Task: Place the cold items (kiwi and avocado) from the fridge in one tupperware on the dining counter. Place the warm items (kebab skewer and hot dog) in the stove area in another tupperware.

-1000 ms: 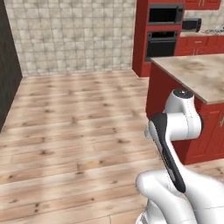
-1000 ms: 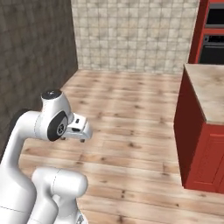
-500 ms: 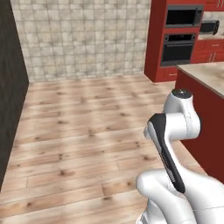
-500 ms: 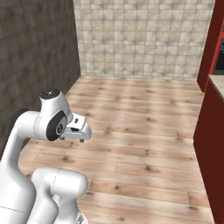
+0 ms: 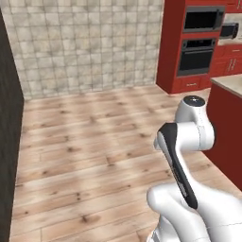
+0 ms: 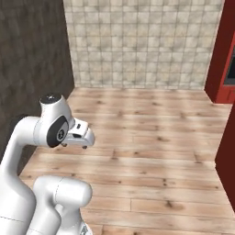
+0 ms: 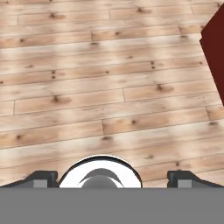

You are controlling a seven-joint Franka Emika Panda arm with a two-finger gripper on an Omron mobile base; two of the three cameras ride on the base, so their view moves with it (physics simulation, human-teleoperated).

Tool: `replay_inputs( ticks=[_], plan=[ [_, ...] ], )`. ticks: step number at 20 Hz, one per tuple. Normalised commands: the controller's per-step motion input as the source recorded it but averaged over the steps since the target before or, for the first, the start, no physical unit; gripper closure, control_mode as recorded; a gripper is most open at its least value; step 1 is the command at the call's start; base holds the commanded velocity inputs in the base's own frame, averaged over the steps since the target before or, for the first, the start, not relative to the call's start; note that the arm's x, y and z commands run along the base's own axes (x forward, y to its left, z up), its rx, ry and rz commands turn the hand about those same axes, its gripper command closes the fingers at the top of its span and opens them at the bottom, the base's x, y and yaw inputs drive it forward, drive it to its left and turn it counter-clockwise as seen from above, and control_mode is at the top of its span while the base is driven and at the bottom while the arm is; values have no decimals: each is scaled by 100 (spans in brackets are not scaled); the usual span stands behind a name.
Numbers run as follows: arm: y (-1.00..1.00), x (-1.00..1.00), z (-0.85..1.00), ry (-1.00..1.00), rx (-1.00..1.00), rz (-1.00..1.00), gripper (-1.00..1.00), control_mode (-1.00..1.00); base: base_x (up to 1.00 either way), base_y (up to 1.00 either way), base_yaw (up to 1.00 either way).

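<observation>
The gripper [image 7: 111, 177] hangs folded over bare wooden floor [image 7: 109, 87], fingertips spread wide and carrying nothing, tucked for travel it seems; red counter [image 5: 227, 132] sits at three o'clock, wall ovens [image 5: 198, 42] at one; no kiwi, avocado or tupperware here

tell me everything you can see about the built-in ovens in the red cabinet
The built-in ovens sit stacked in a tall red cabinet at the upper right of the left base view, against the tiled wall. The upper unit is a smaller black box with a dark glass front; the lower one is larger, with a light horizontal handle bar above a dark door. Both look shut. A red drawer front sits beneath them.
</observation>
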Motion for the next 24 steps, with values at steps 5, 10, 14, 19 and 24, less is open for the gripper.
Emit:
replay_inputs(
  ticks=[5, 10, 14, 19, 24],
  plan=[
    [0, 0, 0, 0, 0, 0, -100, 100, 100, 19, -28],
    [0, 0, 0, 0, 0, 0, -100, 100, 100, 24, -44],
    [0, 0, 0, 0, 0, 0, -100, 100, 95, 46, -55],
    [0, 0, 0, 0, 0, 0, -100, 100, 89, 81, -63],
    [0, 0, 0, 0, 0, 0, -100, 100, 99, 89, -57]
  ],
)
